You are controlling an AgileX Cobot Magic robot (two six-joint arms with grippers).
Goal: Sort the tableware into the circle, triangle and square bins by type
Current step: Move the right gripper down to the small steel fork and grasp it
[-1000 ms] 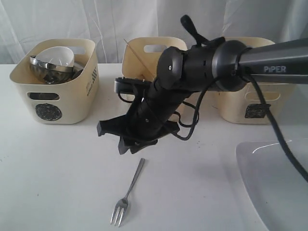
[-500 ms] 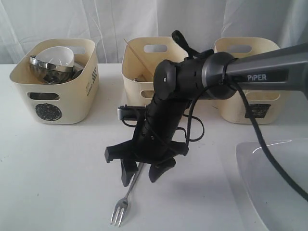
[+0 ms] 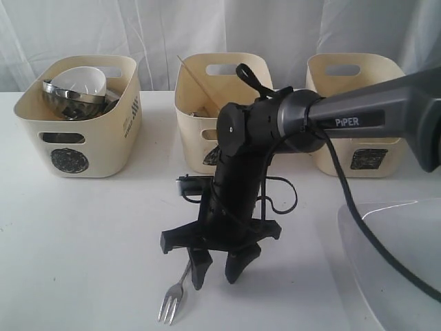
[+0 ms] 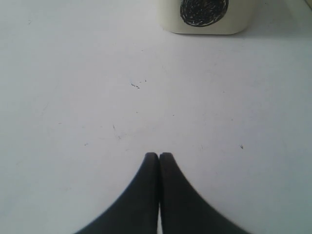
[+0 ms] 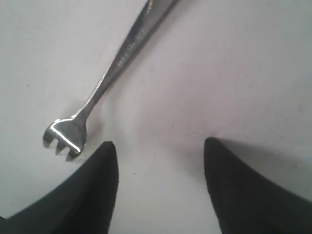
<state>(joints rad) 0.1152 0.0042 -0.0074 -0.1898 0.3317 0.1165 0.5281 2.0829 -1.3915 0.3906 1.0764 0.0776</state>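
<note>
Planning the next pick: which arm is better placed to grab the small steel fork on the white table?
Right. The right hand, open, hangs right by the small steel fork. The left hand is shut, with no fork in its view.

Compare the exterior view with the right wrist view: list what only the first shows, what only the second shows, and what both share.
Only the exterior view: three cream plastic bins, the leftmost holding a small white bowl and a steel bowl, and a large white rounded-square plate. Only the right wrist view: the bare gap between the fingers, with the head of the steel fork lying outside it, beside one finger. Both: the fork, the open right gripper and the white table.
</note>
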